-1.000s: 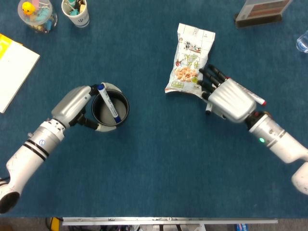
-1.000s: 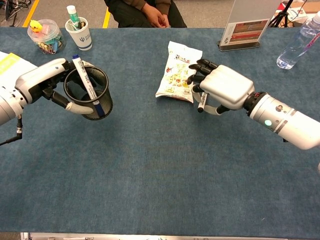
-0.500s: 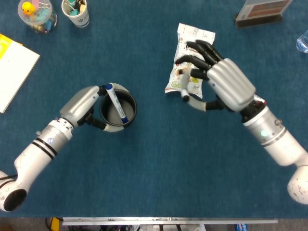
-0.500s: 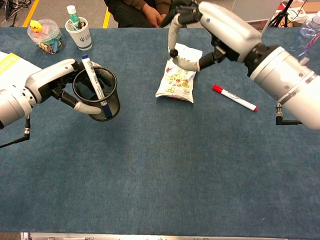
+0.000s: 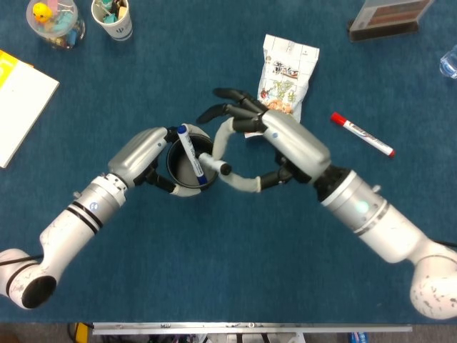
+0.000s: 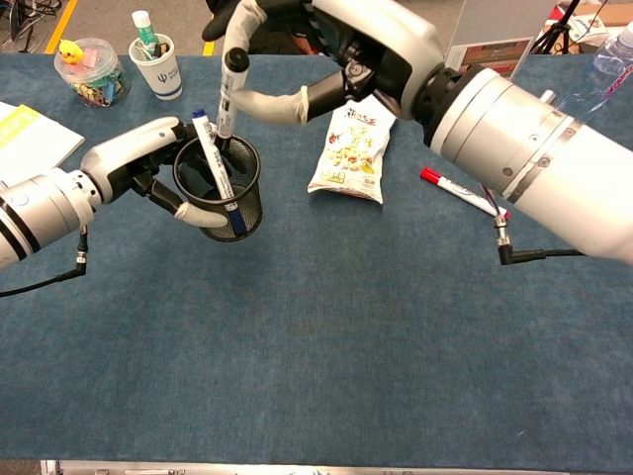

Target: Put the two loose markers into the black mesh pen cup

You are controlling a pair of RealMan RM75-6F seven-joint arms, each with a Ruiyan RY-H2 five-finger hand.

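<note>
My left hand (image 5: 143, 153) (image 6: 138, 163) grips the black mesh pen cup (image 5: 178, 189) (image 6: 242, 203) by its side and holds it upright on the blue table. A blue-capped marker (image 5: 191, 156) (image 6: 213, 158) leans inside the cup. My right hand (image 5: 275, 139) (image 6: 336, 40) pinches a black-capped marker (image 5: 213, 163) (image 6: 226, 99) upright, its lower end at the cup's mouth. A red-capped marker (image 5: 360, 134) (image 6: 463, 193) lies loose on the table to the right, with no hand near it.
A snack bag (image 5: 285, 78) (image 6: 354, 148) lies behind the right hand. A paper cup of pens (image 5: 113, 16) (image 6: 156, 64), a clear tub (image 5: 53, 21) (image 6: 91, 71) and a notepad (image 5: 18, 100) sit far left. A sign holder (image 6: 485, 49) and bottle (image 6: 598, 84) stand back right.
My right hand rose from beside the snack bag and swung left with the black-capped marker to over the cup, uncovering the red marker. My left hand moved the cup rightward.
</note>
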